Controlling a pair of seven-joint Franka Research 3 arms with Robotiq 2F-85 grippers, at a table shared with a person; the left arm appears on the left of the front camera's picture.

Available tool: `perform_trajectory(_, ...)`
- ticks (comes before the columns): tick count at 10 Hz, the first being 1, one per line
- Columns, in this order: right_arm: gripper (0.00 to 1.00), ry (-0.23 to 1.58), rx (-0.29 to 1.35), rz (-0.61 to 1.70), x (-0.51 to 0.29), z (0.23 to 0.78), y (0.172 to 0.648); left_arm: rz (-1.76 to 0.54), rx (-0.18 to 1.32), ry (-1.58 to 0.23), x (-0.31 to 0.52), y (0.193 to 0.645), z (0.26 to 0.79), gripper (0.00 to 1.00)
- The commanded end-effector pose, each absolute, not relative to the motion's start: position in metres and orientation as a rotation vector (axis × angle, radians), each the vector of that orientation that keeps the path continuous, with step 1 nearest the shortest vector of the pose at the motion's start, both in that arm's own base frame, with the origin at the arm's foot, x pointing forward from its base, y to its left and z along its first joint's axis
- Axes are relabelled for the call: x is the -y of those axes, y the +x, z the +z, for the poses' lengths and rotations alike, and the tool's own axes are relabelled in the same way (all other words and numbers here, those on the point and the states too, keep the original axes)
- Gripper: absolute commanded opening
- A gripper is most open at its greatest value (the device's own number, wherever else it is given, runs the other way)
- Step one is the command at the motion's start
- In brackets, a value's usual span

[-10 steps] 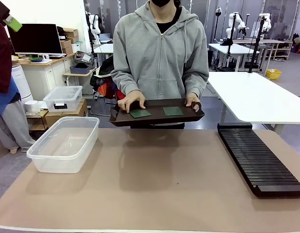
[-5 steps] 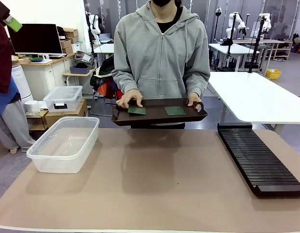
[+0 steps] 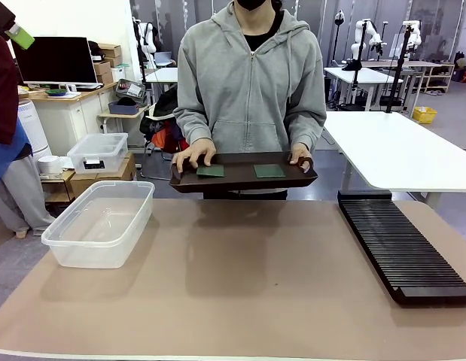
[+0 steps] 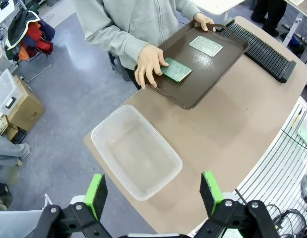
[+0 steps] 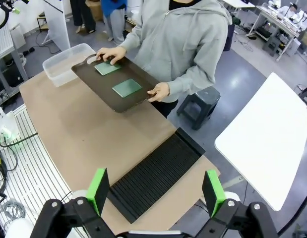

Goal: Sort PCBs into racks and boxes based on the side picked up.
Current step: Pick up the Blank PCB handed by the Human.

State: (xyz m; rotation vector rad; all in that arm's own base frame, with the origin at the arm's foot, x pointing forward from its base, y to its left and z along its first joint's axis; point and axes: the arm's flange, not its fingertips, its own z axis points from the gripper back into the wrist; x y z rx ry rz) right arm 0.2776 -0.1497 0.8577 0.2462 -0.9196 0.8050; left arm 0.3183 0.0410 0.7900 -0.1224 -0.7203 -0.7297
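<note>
Two PCBs lie on a dark brown tray [image 3: 240, 172] that a person holds in both hands above the table's far edge. The left PCB [image 3: 211, 171] [image 4: 176, 69] [image 5: 107, 68] is dark green, and the person's fingers [image 4: 152, 64] touch it. The other PCB [image 3: 269, 171] [image 4: 206, 45] [image 5: 127, 88] looks paler. The long black rack [image 3: 402, 244] [image 5: 155, 173] lies flat at the table's right. The clear box [image 3: 89, 252] [image 4: 138, 153] stands empty at the left. My left gripper [image 4: 153, 194] hangs open high above the box. High over the rack, my right gripper [image 5: 155, 191] is open too.
A smaller clear lidded box [image 3: 97, 153] sits on cartons beyond the table's left corner. A white table [image 3: 398, 150] stands behind the rack. The brown tabletop [image 3: 240, 278] between box and rack is bare. A standing person's clothing [image 3: 3, 113] shows at the far left.
The person has raised and levelled the tray a little, and the left PCB now sits slightly farther back under their fingers. My right arm has risen a little and turned; my left arm hasn't moved.
</note>
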Motion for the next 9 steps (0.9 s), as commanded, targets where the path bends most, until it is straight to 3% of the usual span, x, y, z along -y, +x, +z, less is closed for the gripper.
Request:
perform_trajectory(1,1.00,0.266,0.943,0.814,0.1493,0.8598,0.2858,-0.727,0.720,-0.127,-0.0412,0.3182,0.7894,1.00)
perform_trajectory(9,1.00,0.246,0.920,0.805,0.1497,0.8577,0.2776,-0.727,0.720,-0.127,-0.0412,0.3182,0.7894,1.00)
